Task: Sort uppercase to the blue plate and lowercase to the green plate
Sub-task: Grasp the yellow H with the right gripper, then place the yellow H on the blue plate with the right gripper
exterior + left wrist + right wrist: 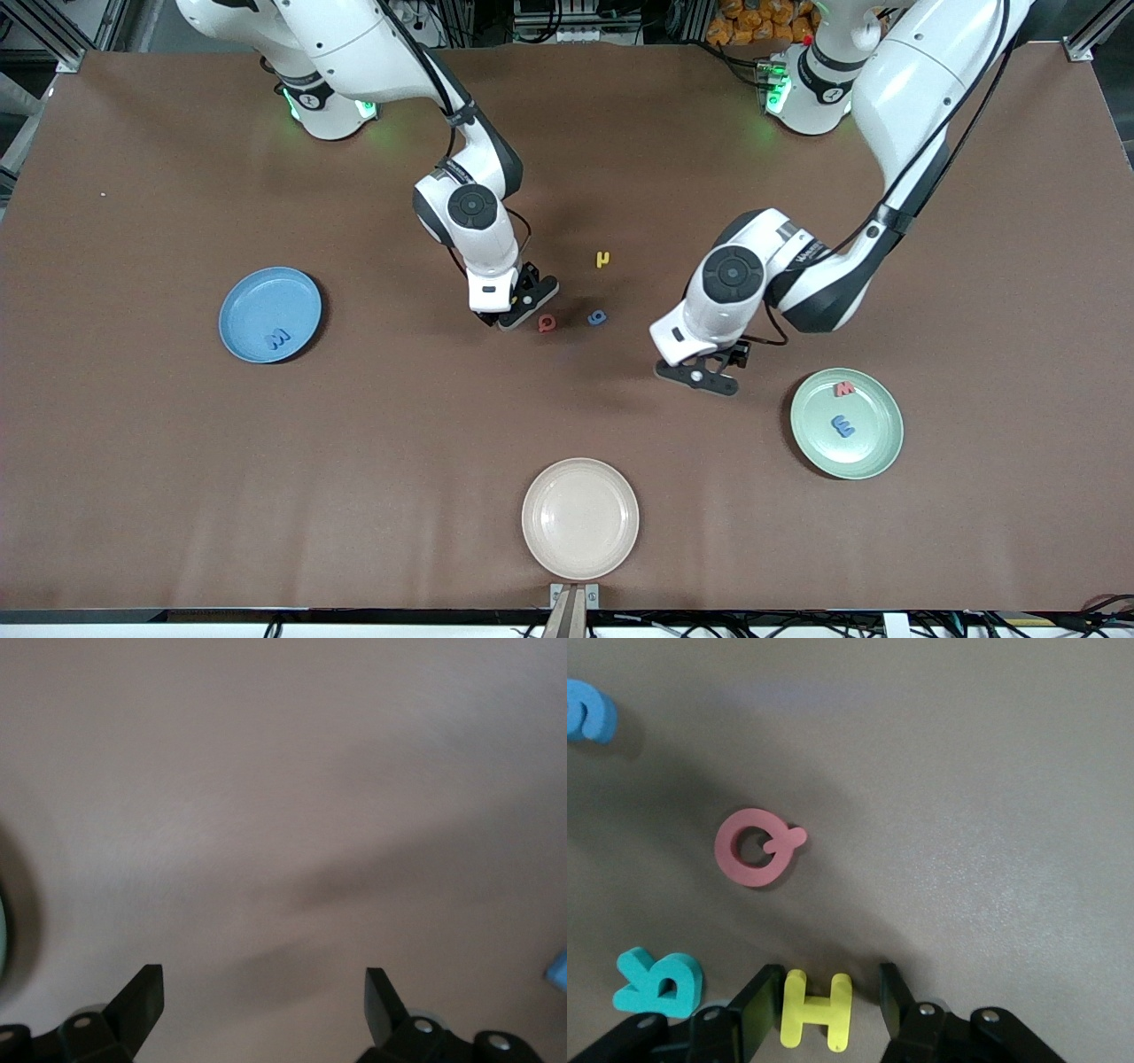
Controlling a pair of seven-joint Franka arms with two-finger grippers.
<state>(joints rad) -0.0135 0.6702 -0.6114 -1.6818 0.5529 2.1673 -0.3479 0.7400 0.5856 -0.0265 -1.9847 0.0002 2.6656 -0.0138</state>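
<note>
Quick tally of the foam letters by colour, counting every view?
Blue: 3 (W, e, g)
Red: 2 (Q, small w)
Yellow: 2 (H, tiny letter)
Teal: 1 (R)
Total: 8

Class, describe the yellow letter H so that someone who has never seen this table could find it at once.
Start at the right pincer, low over the middle of the brown table. The yellow H lies flat between its two black fingers, which stand close on either side. Beside it lie a teal R and a red Q; it alone is yellow and straight-barred.
</note>
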